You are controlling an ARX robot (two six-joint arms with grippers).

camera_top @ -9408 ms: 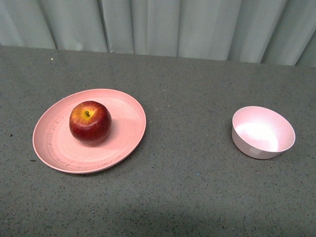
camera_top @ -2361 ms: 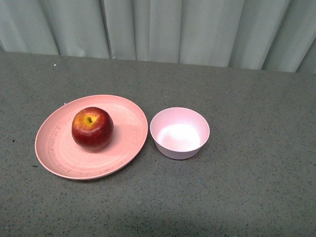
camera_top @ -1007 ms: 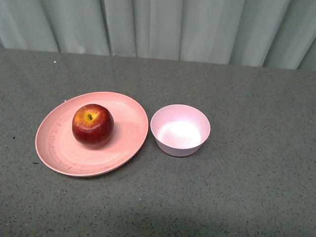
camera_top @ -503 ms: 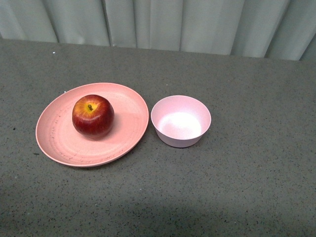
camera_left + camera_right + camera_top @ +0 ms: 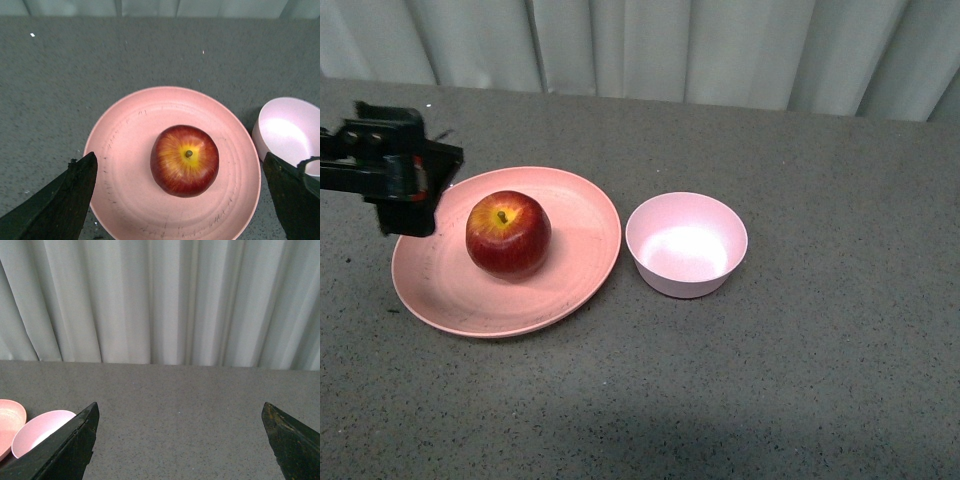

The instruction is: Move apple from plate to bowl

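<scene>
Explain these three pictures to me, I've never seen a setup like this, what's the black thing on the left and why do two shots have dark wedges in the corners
This is a robot with two arms, each ending in a claw. The front view comes from a camera on the robot's body. The black thing is its left arm, with the left claw over the far left edge of the plate.

The other two pictures come from cameras on the wrists. The dark wedges are the claw fingers, spread wide. The left wrist camera looks down on the apple, which sits on the pink plate, with the empty bowl beside it. The right claw is also open, facing the grey table and a curtain.

Nothing is held: the apple is untouched.
</scene>
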